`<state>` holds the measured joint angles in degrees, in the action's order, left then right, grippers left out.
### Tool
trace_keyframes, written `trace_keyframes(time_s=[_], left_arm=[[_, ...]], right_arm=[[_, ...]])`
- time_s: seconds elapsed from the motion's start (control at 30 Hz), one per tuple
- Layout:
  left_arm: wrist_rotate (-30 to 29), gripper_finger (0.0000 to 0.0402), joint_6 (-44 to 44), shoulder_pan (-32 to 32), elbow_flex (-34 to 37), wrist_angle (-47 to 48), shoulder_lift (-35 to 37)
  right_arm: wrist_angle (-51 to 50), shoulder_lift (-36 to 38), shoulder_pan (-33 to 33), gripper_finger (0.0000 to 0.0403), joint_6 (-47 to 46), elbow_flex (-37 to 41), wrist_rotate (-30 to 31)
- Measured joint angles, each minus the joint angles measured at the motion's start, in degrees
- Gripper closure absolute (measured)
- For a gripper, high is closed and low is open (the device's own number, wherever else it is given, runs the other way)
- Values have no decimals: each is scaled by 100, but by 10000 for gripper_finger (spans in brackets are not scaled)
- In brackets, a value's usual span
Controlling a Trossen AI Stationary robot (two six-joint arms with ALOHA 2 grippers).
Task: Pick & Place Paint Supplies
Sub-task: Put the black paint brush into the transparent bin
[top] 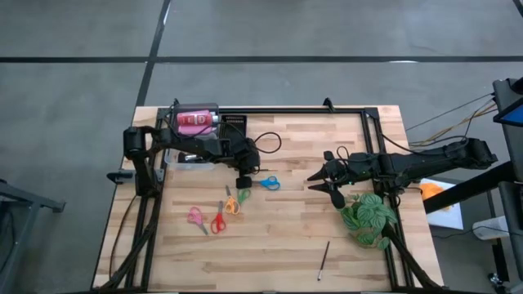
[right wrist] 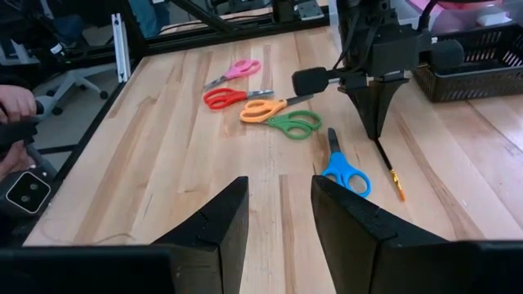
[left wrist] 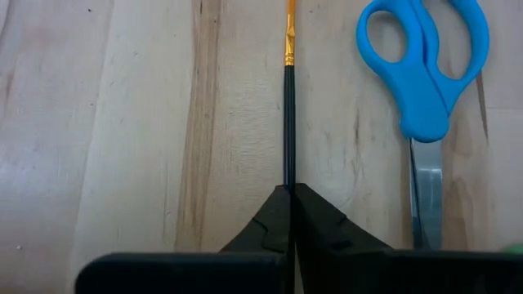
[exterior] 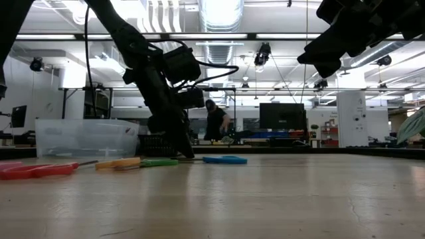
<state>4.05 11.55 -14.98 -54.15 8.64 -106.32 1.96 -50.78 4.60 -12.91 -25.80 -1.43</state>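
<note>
A: The black brush (left wrist: 288,106) lies flat on the desk (top: 294,237), left gripper (left wrist: 290,194) fingers pinched on its handle, blue scissors (left wrist: 425,65) at its 3 o'clock.

B: Thin handle; it may slip when lifted. Right gripper (right wrist: 279,214) hangs half-open. Count?

A: Five scissors, two brushes.

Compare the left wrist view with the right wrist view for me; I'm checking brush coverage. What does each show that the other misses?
Only the left wrist view shows, close up, the left end effector shut on the black-handled brush. Only the right wrist view shows the pink scissors, red scissors, orange scissors, the black tray and the open right end effector. Both show the blue scissors lying beside that brush.
</note>
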Motion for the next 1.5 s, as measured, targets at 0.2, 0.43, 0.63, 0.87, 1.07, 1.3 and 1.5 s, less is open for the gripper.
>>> trace_keyframes(time_s=[0.2,0.43,0.63,0.87,1.07,1.3,1.5], left_arm=[[0,395,0,0,0,6,11],[-49,395,-2,-2,15,84,132],[-55,395,-2,0,13,88,317],[-22,395,-4,17,7,250,708],[-173,395,26,26,7,874,1449],[-1051,395,13,26,7,2157,2604],[-1701,395,-594,26,7,3472,3416]], right_arm=[[0,0,0,269,0,0,0],[4,0,0,269,0,0,0],[2,0,0,269,0,0,0],[1,0,1,269,0,0,-1],[0,1,0,269,0,0,-1],[0,2,2,269,0,-2,-1],[2,2,0,269,0,-2,-2]])
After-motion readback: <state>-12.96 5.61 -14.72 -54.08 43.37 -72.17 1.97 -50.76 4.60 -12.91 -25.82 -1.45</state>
